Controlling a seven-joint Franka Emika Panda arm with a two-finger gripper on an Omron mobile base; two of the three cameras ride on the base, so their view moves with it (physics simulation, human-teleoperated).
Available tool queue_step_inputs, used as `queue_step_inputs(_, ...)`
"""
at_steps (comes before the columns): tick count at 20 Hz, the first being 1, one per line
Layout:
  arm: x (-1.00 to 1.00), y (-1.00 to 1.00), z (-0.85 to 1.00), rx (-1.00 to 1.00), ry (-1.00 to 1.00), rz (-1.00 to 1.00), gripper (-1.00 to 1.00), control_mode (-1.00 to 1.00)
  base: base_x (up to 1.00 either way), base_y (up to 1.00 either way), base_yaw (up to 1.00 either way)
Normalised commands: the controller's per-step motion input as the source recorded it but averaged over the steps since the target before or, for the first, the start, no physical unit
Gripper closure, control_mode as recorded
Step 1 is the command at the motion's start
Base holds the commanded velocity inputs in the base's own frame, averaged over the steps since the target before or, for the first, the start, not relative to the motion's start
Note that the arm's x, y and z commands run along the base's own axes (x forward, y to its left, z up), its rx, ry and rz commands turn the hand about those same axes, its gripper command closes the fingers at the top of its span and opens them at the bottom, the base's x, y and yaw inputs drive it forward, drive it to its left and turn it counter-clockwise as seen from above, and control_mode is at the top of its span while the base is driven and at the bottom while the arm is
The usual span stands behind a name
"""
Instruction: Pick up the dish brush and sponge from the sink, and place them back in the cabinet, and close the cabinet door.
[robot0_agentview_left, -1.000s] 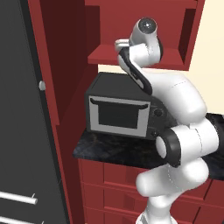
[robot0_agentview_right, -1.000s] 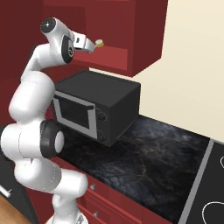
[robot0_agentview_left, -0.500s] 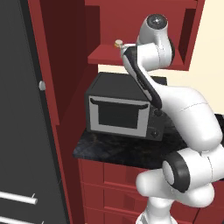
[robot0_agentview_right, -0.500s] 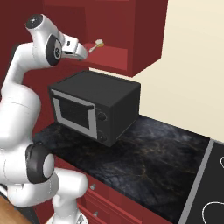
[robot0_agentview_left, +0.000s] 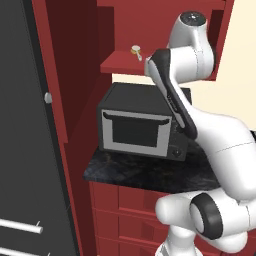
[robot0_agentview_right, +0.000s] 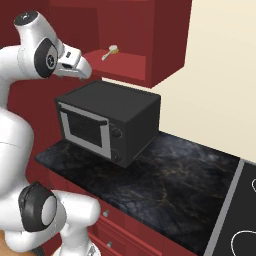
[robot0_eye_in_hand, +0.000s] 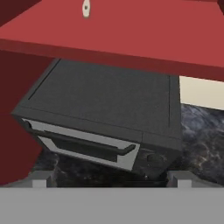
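The dish brush (robot0_agentview_right: 111, 51), tan head and thin cream handle, lies on the red inner shelf (robot0_agentview_right: 127, 66) of the open cabinet. It also shows as a small pale shape (robot0_agentview_left: 136, 50) on the shelf (robot0_agentview_left: 117, 63), and far up in the hand view (robot0_eye_in_hand: 86, 7). My gripper (robot0_agentview_right: 84, 70) hangs open and empty to the left of the shelf's front edge and slightly below it, apart from the brush. In the hand view the gripper (robot0_eye_in_hand: 109, 178) has its tips spread wide over the microwave. The sponge and the sink are out of view.
A black microwave (robot0_agentview_right: 107, 122) stands on the dark marble counter (robot0_agentview_right: 170, 175) right under the shelf. Red drawers (robot0_agentview_left: 135, 210) sit below the counter. A dark grey refrigerator (robot0_agentview_left: 25, 140) fills the left side. A stovetop edge (robot0_agentview_right: 240, 210) lies far right.
My open hand has drawn back from the shelf, down and away from the dish brush. The brush stays lying on the shelf where it was.
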Motion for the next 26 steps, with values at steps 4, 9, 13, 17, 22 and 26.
queue_step_inputs(4,-0.73,0.00,0.00,0.04,0.21,0.00,-1.00,-1.00,0.00,0.00,0.00)
queue_step_inputs(9,-0.77,0.00,0.00,0.05,0.21,0.00,-1.00,-1.00,0.00,0.00,0.00)
queue_step_inputs(13,-0.68,0.00,0.00,0.04,0.21,0.00,-1.00,-1.00,0.00,0.00,0.00)
queue_step_inputs(17,-0.40,0.00,0.00,0.01,0.16,0.00,-1.00,-1.00,0.00,0.00,0.00)
queue_step_inputs(22,-0.20,0.00,-0.18,0.00,0.01,0.00,-1.00,-1.00,0.00,0.00,0.00)
queue_step_inputs(26,-0.06,0.00,-0.40,0.00,-0.01,0.00,-1.00,-1.00,0.00,0.00,0.00)
